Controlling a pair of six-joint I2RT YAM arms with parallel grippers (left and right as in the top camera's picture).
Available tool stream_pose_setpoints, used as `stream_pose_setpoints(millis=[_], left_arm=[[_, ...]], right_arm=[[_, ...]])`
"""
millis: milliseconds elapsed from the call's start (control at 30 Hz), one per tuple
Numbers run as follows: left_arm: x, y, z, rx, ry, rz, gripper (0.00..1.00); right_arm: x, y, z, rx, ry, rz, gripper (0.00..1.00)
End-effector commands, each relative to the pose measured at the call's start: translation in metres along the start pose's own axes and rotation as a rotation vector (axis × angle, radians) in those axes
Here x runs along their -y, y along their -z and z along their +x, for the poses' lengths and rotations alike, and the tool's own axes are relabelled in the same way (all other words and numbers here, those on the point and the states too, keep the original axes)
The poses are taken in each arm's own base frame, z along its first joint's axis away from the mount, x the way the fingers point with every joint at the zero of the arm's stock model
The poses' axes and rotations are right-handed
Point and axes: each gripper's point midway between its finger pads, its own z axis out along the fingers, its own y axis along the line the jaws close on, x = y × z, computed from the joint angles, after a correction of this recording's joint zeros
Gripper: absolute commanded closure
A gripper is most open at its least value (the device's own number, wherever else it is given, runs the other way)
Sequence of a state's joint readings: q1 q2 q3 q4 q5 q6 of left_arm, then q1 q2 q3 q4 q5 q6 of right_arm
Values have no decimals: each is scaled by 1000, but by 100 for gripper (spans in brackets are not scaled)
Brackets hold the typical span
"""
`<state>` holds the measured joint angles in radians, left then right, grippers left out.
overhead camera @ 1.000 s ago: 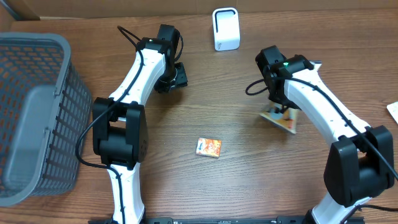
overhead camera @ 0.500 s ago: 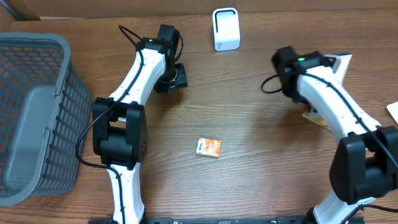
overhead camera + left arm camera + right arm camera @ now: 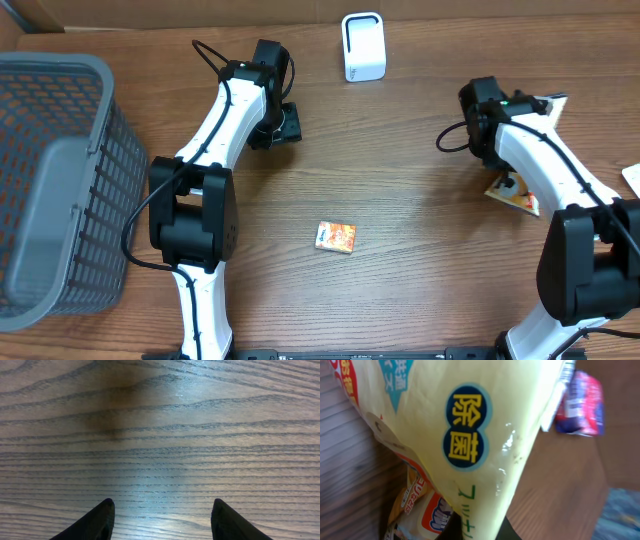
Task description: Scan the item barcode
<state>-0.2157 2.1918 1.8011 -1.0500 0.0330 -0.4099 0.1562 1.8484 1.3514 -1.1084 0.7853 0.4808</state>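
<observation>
Two grippers: left gripper (image 3: 160, 522) jaws apart over bare table (image 3: 160, 435); right gripper (image 3: 503, 172) clamped on yellow pouch (image 3: 470, 445)
Change: right arm has swung the pouch outward to the table's right side; farther from white scanner (image 3: 362, 46)
Meaning: barcode likely not yet presented; pouch must turn back toward scanner

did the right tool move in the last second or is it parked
Yes. In the overhead view the right tool, gripping the yellow packet, has swung toward the right edge, farther from the white scanner, which stayed put.

Basket (image 3: 100, 190) left, scanner (image 3: 363, 46) at the back, small box (image 3: 336, 237) mid-table, pouch (image 3: 512, 190) right.
</observation>
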Motion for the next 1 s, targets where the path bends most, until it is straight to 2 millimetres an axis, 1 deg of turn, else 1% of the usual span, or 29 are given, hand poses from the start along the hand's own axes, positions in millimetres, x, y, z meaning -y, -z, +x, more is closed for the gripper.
stream_pose_setpoints(millis=[0,167,200,233,267,333,400,467,567,600,700,800,833,867,933,967], left_arm=[[-2,7,-1,14,-18,-1,45],[-2,7,-1,13,-18,0,43],[0,7,1,5,-20,11,46],[5,7,4,-10,-35,40,55],[15,8,8,-32,-77,100,65],[42,13,18,-72,-189,266,79],[72,25,29,-103,-278,461,83],[95,39,37,-126,-314,612,87],[110,48,42,-139,-329,695,95],[114,49,43,-136,-338,708,96],[126,50,44,-118,-367,726,96],[142,50,48,-109,-389,742,95],[145,49,49,-109,-392,743,92],[150,47,50,-104,-405,742,87],[155,43,51,-88,-426,722,56],[156,40,50,-75,-435,702,48]], right_arm=[[-16,15,1,12,44,-81,95],[-31,30,5,44,95,-101,96],[-35,33,6,51,104,-106,96],[-38,36,7,59,113,-112,96],[-43,39,8,66,121,-121,96],[-51,45,9,76,127,-146,96],[-67,52,12,74,127,-212,96],[-85,59,13,56,112,-311,96],[-111,73,14,10,87,-480,96],[-120,79,13,-11,75,-549,96],[-134,91,13,-48,64,-668,96],[-144,100,18,-80,72,-741,96],[-146,102,20,-90,76,-759,96],[-149,106,23,-104,80,-786,96],[-158,117,30,-146,99,-869,96],[-161,122,33,-163,116,-909,96]])
